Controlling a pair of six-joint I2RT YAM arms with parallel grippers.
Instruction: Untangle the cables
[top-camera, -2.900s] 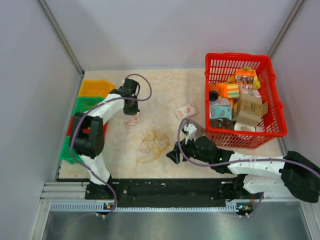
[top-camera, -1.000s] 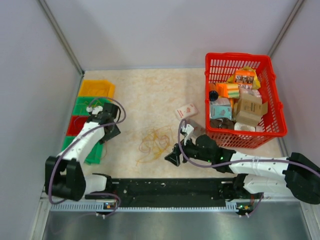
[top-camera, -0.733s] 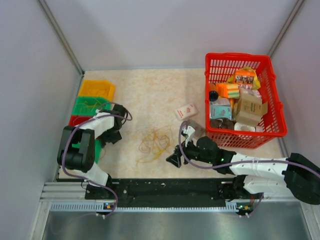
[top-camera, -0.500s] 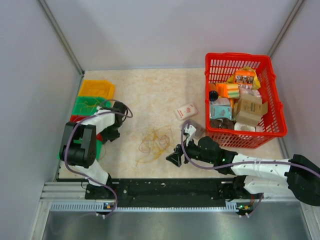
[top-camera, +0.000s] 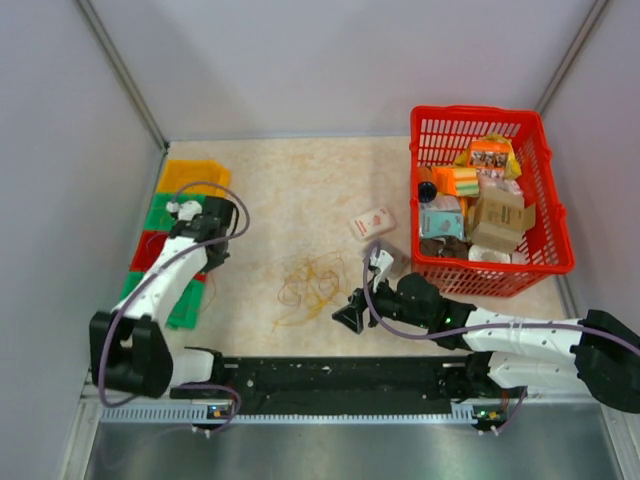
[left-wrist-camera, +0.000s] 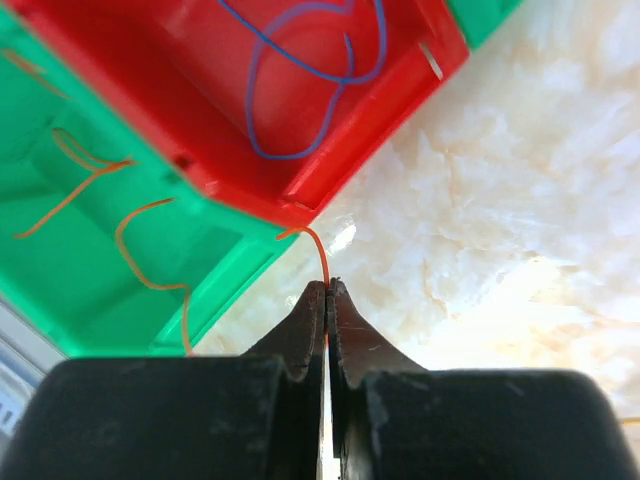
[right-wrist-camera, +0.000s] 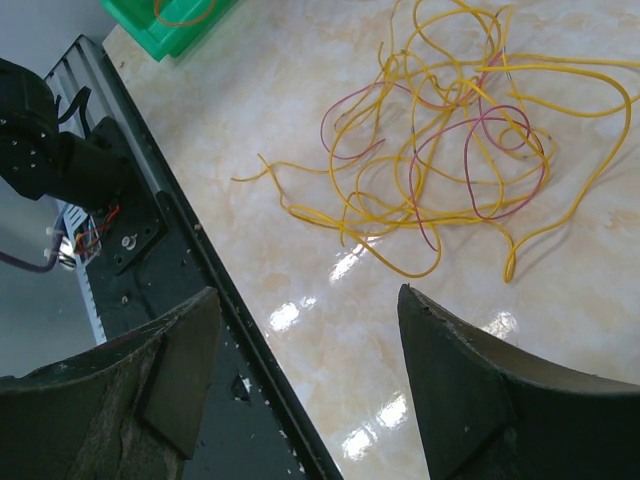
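the tangle of cables (right-wrist-camera: 450, 130) lay flat on the tabletop (top-camera: 320, 180) just ahead of the right claw (right-wrist-camera: 305, 300). it was a loose heap of thin yellow loops with a few maroon strands threaded through them, and several yellow tails trailed out toward the claw's left. the right claw's fingers stood wide apart with nothing between them, hovering short of the heap and touching none of it.

the left claw (left-wrist-camera: 326, 300) was pressed together on a single orange wire (left-wrist-camera: 320, 258), well apart from the heap. the wire rose from the claw's tips and curved up to the edge where the red bin (left-wrist-camera: 400, 110) met the green bin (left-wrist-camera: 70, 240), both just ahead of the claw and to its left. a blue wire (left-wrist-camera: 262, 130) curled inside the red bin, and more orange wire lay in the green one.

to the left claw's right the marbled tabletop was bare. behind and to the left of the right claw ran the black base rail (right-wrist-camera: 150, 260), close by. a small carton (top-camera: 372, 222) sat beyond the right claw, and the red basket (top-camera: 470, 112), full of boxes and packets, stood off to its right. open tabletop stretched beyond the heap to the back wall.
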